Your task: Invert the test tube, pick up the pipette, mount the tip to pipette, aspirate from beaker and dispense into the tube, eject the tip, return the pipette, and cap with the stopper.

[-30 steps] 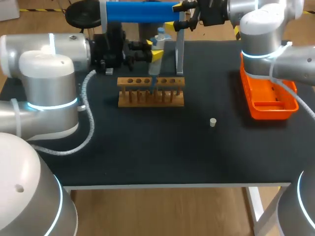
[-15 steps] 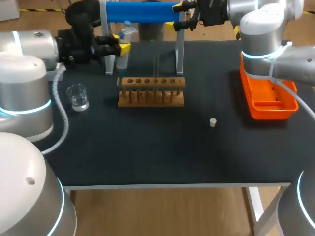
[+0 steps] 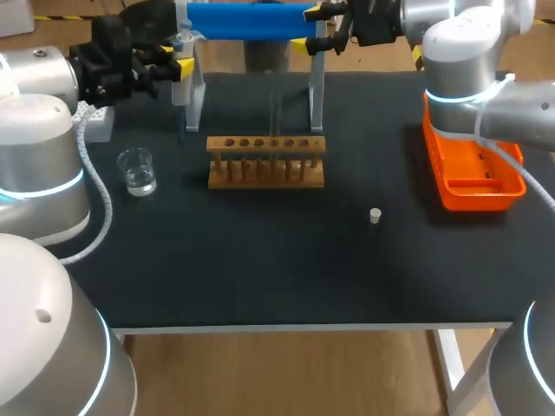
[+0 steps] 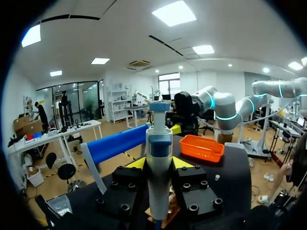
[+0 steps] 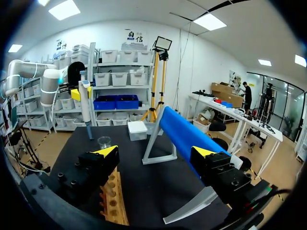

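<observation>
Left gripper (image 4: 159, 163) clamped on the upright pipette (image 4: 159, 139), far left.
Right gripper (image 5: 154, 152) gapes wide beside the blue bar (image 3: 247, 21) (the pipette's lower end is cut off).

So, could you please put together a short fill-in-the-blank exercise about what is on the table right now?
The left gripper is shut on the ____. The beaker stands to the ____ of the wooden rack, by the robot's sides. The tray is ____ in colour.
Missing words: pipette, left, orange.
</observation>
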`<state>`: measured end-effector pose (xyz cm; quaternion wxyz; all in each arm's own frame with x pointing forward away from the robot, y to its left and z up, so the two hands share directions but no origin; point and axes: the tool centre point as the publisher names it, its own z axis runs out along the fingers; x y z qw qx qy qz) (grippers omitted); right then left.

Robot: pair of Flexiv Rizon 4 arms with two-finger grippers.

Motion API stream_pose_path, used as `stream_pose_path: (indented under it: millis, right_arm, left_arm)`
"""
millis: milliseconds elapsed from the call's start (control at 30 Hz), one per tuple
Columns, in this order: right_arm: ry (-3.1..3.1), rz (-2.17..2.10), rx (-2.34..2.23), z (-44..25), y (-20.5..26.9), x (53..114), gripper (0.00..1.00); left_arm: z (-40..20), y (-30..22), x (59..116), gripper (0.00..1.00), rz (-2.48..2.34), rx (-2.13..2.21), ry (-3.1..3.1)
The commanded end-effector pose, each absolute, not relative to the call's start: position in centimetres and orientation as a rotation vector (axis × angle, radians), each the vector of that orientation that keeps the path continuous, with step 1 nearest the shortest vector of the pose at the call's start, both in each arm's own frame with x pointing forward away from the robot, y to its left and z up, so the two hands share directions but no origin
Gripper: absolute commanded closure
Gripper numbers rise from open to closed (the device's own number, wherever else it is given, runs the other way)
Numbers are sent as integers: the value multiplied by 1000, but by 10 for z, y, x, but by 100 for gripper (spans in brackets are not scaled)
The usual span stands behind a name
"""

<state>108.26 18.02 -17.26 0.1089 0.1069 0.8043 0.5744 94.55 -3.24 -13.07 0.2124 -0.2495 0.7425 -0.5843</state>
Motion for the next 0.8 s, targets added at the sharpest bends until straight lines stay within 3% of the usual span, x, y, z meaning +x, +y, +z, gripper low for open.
stream_pose_path:
  millis: [33,800]
  right_arm:
    - [2368,1688,314,-172,180,1083,0]
    - [2368,1688,314,-172,180,1083,0]
  left_arm:
    - [-133,-41,963,100,-1607,-724,2027]
    - [-126,-59,1035,100,-1513,-879,1781]
